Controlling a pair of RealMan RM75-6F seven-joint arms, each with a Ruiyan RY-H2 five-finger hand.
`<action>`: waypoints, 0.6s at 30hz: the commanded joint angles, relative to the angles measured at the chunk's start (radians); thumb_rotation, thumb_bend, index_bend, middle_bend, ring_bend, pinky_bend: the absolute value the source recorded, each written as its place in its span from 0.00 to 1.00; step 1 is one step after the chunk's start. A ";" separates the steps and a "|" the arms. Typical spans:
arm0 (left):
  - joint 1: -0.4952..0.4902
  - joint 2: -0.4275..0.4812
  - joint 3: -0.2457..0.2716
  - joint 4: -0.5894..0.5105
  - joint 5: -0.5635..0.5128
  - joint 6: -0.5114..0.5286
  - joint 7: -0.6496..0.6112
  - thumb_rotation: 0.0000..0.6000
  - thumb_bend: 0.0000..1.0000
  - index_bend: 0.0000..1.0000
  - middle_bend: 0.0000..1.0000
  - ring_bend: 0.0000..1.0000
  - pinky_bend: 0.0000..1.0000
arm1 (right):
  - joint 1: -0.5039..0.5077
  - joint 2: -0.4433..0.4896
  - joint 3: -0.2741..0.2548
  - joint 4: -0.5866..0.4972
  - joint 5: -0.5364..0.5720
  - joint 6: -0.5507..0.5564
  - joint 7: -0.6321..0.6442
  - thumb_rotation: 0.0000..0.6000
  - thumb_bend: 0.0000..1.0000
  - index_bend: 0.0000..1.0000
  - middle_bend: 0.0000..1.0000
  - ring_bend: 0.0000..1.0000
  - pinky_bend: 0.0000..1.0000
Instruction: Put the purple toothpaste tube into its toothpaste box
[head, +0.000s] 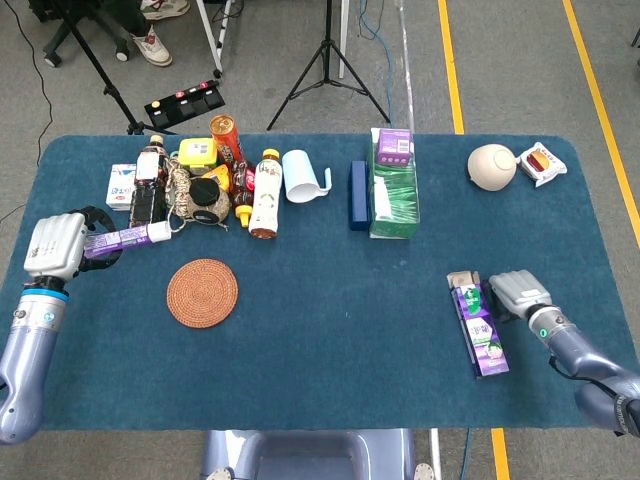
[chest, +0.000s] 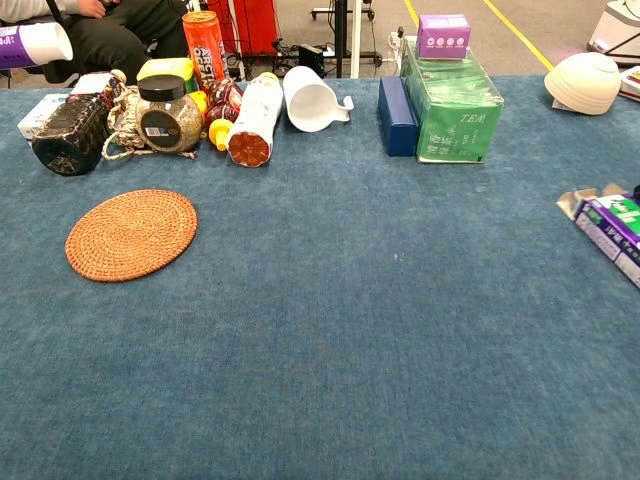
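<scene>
Purple toothpaste tube (head: 125, 238) in left hand (head: 55, 246), right hand (head: 512, 292) touching toothpaste box (head: 476, 325) — flaps open

Woven coaster (head: 202, 293) lies before the bottle cluster (head: 200, 185), far left of the toothpaste box (head: 477, 325).

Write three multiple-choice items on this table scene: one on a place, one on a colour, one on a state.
1. Where does the toothpaste box lie?
A. beside the right hand
B. on the coaster
C. on the tea box

2. What colour is the mug?
A. red
B. white
C. black

3. What is the left hand doing?
A. resting open
B. pressing the coaster
C. holding the toothpaste tube

Answers: 1 A, the box lies along that hand. 2 B, it is plainly white. 3 C, the tube sticks out of its grip.
</scene>
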 joint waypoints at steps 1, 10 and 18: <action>-0.001 -0.001 0.000 0.002 -0.001 0.000 0.000 1.00 0.27 0.58 0.41 0.39 0.62 | 0.008 0.000 0.004 -0.057 -0.017 0.017 -0.029 1.00 0.57 0.42 0.51 0.48 0.27; -0.001 -0.002 -0.001 0.005 -0.005 0.000 0.001 1.00 0.27 0.58 0.41 0.39 0.62 | 0.024 0.028 0.033 -0.213 -0.030 0.056 -0.050 1.00 0.58 0.42 0.51 0.48 0.27; -0.001 -0.008 0.000 0.021 -0.003 -0.010 -0.012 1.00 0.27 0.58 0.41 0.39 0.62 | 0.019 0.088 0.050 -0.337 -0.004 0.088 -0.055 1.00 0.37 0.26 0.28 0.29 0.17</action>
